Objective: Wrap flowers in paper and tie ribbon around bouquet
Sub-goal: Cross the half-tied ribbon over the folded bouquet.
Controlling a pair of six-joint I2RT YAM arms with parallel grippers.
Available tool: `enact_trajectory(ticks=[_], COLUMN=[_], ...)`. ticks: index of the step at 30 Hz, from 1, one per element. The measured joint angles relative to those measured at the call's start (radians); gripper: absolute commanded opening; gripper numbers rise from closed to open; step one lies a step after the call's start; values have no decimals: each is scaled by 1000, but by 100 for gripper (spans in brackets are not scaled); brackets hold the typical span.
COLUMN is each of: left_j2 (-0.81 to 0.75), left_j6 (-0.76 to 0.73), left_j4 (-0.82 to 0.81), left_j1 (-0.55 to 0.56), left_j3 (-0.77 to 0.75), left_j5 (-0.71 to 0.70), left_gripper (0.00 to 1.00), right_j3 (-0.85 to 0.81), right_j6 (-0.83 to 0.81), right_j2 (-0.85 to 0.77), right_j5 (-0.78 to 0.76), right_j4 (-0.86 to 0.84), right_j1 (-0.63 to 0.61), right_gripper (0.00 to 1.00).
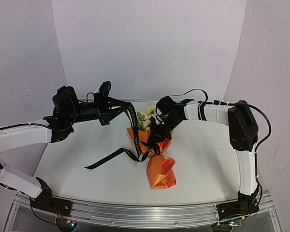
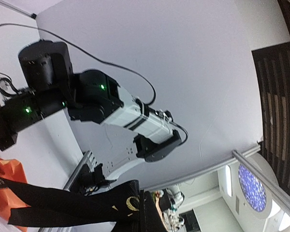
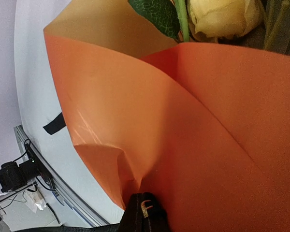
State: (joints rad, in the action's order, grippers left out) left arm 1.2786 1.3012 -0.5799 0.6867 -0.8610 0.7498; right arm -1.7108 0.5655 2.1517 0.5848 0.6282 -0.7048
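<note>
Your left tool is clamped shut on the ribbon and held up off the surface. From its tips the black band runs out and down to the bouquet, which lies just past and below that tool. One loose tail trails flat on the surface under the left tool. The ribbon is looped round the narrow waist of the cone, but no knot or bow shows in any view. So call it: wrapping done, tie in progress, cinching and knotting left. The bouquet looks right. The paper is bright orange with pale yellow lining at the open lip, overlapped into a cone, its bottom end crumpled. The flowers are pale yellow with green leaves, poking out the wide end just to the left of the right tool. Your right tool is closed and sits over the bouquet's waist. Its wrist view shows a black lettered bit pinched at the tips against the paper, so read it as gripping the ribbon.
</note>
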Motion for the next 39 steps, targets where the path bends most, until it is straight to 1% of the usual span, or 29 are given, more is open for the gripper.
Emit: enact_trajectory(ticks=[2, 3, 6, 8, 13, 17, 22, 27, 30, 39], left_j2=[-2, -7, -22, -23, -8, 17, 20, 28, 33, 33], left_j6=[2, -1, -14, -18, -28, -57, -98, -126, -133, -149], left_j4=[10, 24, 79, 107, 169, 204, 248, 268, 274, 278], left_j1=[16, 15, -11, -39, -116, -159, -171, -171, -171, -171], left_j3=[6, 11, 27, 43, 80, 82, 81, 65, 55, 55], left_j5=[-77, -114, -210, -244, -251, -229, -196, -163, -142, -113], left_gripper=[0, 0, 0, 0, 0, 0, 0, 0, 0, 0], right_j3=[43, 64, 122, 165, 229, 233, 241, 241, 241, 255], right_j6=[0, 1, 3, 4, 5, -25, -80, -132, -136, -67], right_j2=[-35, -57, -135, -191, -284, -290, -291, -295, -296, -332], right_j5=[15, 20, 28, 24, -18, -91, -204, -285, -305, -326], right_j4=[-7, -7, -8, -15, 7, 66, 168, 242, 262, 261], right_j1=[-2, -3, -3, -4, -8, -14, -25, -43, -56, -97], right_gripper=[6, 7, 10, 9, 4, 6, 17, 35, 44, 52])
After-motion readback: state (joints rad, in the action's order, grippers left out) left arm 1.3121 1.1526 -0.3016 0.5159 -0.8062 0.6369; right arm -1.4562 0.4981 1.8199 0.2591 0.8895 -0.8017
